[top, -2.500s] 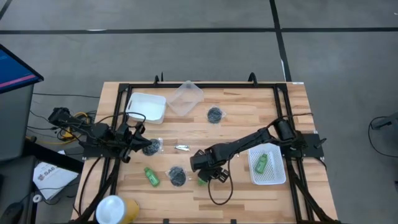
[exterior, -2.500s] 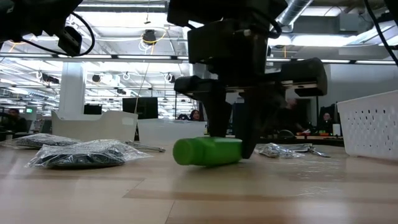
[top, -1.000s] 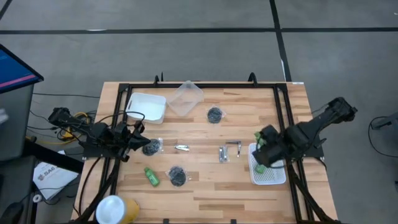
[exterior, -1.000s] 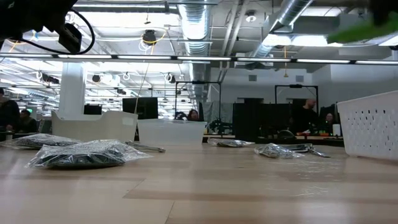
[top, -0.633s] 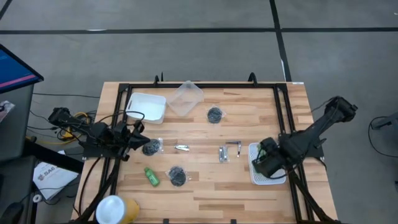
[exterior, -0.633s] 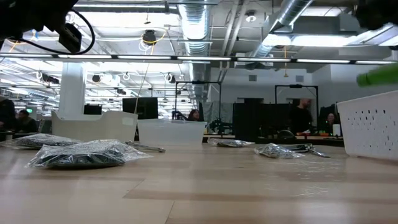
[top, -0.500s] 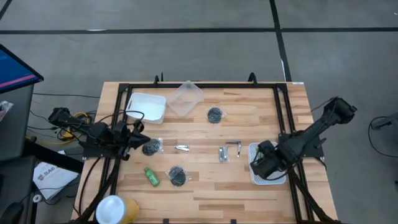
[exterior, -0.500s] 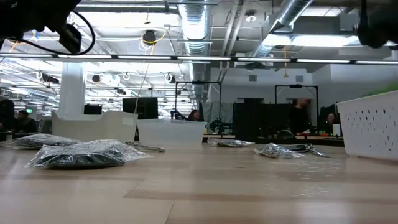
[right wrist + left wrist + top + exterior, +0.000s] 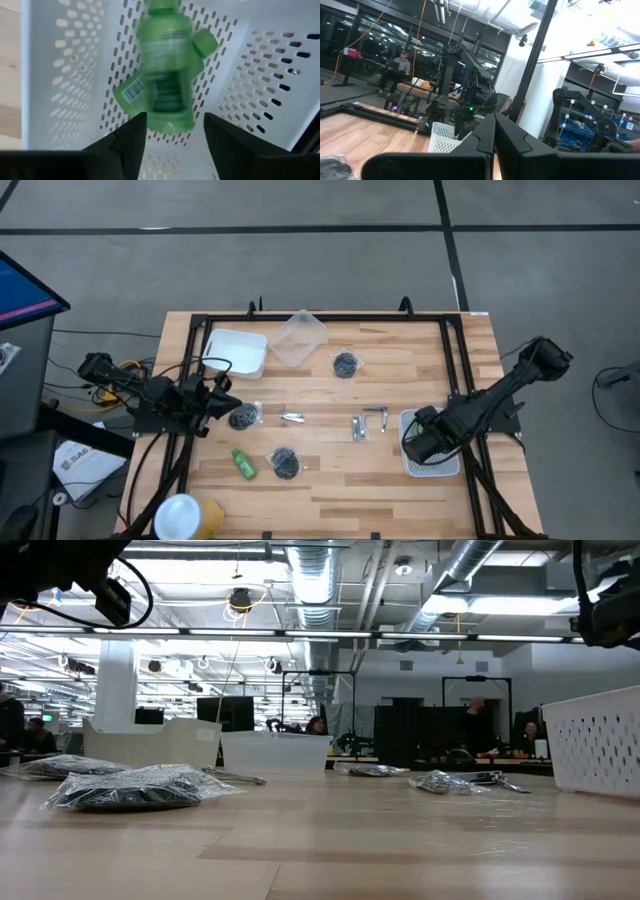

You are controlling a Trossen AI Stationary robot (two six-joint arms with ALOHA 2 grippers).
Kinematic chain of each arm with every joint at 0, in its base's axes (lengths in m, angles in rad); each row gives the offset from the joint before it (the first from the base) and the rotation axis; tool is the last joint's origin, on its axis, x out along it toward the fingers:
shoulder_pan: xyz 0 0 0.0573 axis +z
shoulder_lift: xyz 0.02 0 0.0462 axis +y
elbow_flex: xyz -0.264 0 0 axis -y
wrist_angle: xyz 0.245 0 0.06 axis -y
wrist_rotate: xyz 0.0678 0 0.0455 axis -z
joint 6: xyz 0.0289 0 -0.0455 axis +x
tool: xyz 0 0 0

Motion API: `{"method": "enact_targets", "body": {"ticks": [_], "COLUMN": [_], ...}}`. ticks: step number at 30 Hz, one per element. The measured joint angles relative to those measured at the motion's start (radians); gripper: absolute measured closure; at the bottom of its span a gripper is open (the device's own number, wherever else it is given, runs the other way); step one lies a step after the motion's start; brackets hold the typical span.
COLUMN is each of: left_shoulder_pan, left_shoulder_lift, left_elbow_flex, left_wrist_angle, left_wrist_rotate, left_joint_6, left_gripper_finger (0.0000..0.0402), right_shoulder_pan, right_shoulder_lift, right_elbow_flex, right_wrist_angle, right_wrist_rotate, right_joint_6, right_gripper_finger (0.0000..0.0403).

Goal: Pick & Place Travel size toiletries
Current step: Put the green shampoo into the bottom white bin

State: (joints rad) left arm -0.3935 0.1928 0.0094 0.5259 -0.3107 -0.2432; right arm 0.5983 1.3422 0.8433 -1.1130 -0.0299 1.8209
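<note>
My right gripper is open and hangs over the white mesh basket, pointing down into it. A bright green bottle, blurred, lies just past its fingertips, loose above a second green bottle on the basket floor. A third green bottle lies on the table. Flat dark grey packets in clear wrap rest at three places: the first packet, the second packet and the third packet. Silver tools and a smaller silver tool lie mid-table. My left gripper is shut beside the third packet, touching nothing.
A white tub and a clear plastic tub stand near the far edge. A yellow-and-white container sits at the near left corner. The basket wall rises at the right. Bare wood lies between the tools and the near edge.
My right gripper has moved across to the basket, carrying the green bottle with it. In the low view the bottle has dropped from high up to below the basket's rim. The bottle now shows blurred and loose beyond the fingertips.
</note>
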Motion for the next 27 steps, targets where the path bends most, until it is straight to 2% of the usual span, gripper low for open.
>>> {"method": "enact_targets", "body": {"ticks": [6,11,14,18,22,27], "left_shoulder_pan": [0.0,0.0,0.0,0.0,0.0,0.0], "left_shoulder_lift": [0.0,0.013,0.092,0.277,0.489,0.718], "left_elbow_flex": [0.0,0.048,0.143,0.319,0.542,0.791], "left_wrist_angle": [0.041,0.09,0.095,0.065,-0.142,-0.508], "left_wrist_rotate": [0.0,0.0,0.0,-0.003,0.008,0.086], "left_joint_6": [-0.026,-0.049,-0.001,0.046,0.048,0.058], "left_gripper_finger": [0.0401,0.0401,0.0401,0.0399,0.0375,0.0315], "right_shoulder_pan": [0.0,-0.001,-0.004,-0.022,-0.044,-0.081], "right_shoulder_lift": [-0.02,-0.077,-0.123,-0.177,-0.216,-0.233], "right_elbow_flex": [0.016,0.085,0.138,0.198,0.239,0.269], "right_wrist_angle": [0.008,-0.036,-0.062,-0.066,-0.064,-0.057], "right_wrist_rotate": [0.004,0.067,0.131,0.211,0.279,0.31], "right_joint_6": [-0.061,-0.097,-0.124,-0.178,-0.253,-0.359], "right_gripper_finger": [0.0173,0.0171,0.0177,0.0179,0.0171,0.0163]}}
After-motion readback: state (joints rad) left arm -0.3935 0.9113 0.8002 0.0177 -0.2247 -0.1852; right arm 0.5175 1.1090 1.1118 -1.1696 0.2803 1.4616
